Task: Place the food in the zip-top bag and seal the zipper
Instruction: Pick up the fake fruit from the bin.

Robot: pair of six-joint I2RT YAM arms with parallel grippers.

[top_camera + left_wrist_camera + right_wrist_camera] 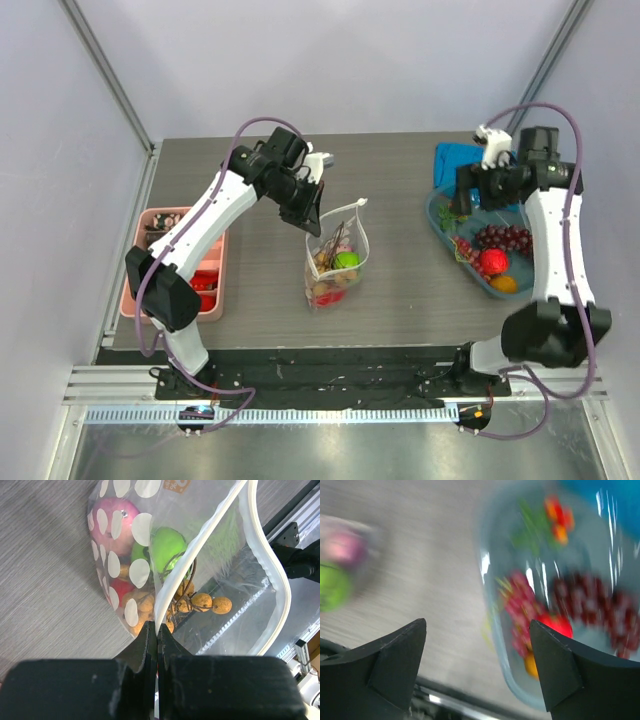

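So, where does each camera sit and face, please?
Top external: above and behind the robot, looking down on the table; left arm and right arm show.
Left wrist: on the left arm, looking along the shut left gripper pinching the zip-top bag.
Right wrist: on the right arm, looking past the open right gripper into the tub.
Shared: top and left wrist both show the zip-top bag.

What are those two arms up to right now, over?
Left gripper shut on zip-top bag rim, mouth open. Right gripper open, empty, over tub. Grape bunch waiting in tub. Nothing blocking.
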